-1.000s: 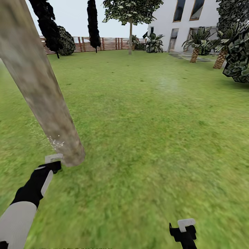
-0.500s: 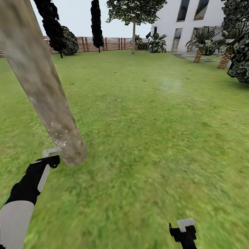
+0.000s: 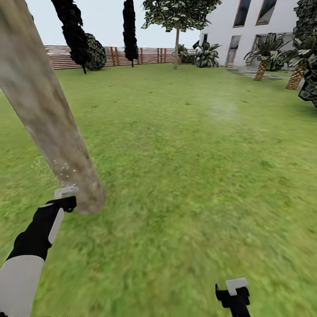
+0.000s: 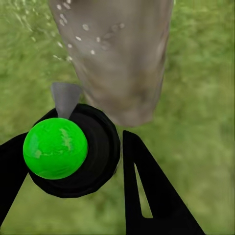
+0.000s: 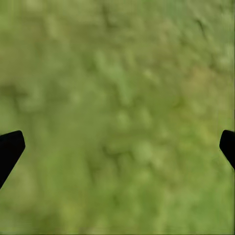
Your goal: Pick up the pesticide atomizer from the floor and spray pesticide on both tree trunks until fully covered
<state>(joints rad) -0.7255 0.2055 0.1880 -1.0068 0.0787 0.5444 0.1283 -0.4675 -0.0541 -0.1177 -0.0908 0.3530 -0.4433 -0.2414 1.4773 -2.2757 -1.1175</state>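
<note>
A thick tree trunk [image 3: 48, 114] of mottled grey-brown bark slants up from the lawn at the left of the head view. Close beside its foot is my left gripper [image 3: 66, 199], shut on the pesticide atomizer [image 4: 73, 152], a black round body with a bright green ball on top and a grey nozzle pointing at the trunk [image 4: 122, 63]. Tiny white pesticide specks [image 3: 64, 169] dot the bark just above the gripper and show on it in the left wrist view [image 4: 81, 36]. My right gripper [image 3: 233, 295] hangs low at the right, open over bare grass [image 5: 117, 144].
Green lawn [image 3: 189, 167] stretches ahead. At the back stands a brown slat fence [image 3: 149, 56], with dark narrow trees [image 3: 75, 33], a leafy tree [image 3: 176, 44] and a bush in front of it. A white house [image 3: 229, 26] with palms [image 3: 264, 57] lies at the back right.
The view has panned a little, shifting the background to the right. My left gripper sits slightly higher beside the trunk's foot, and the specks reach higher up the bark. The right gripper is unchanged.
</note>
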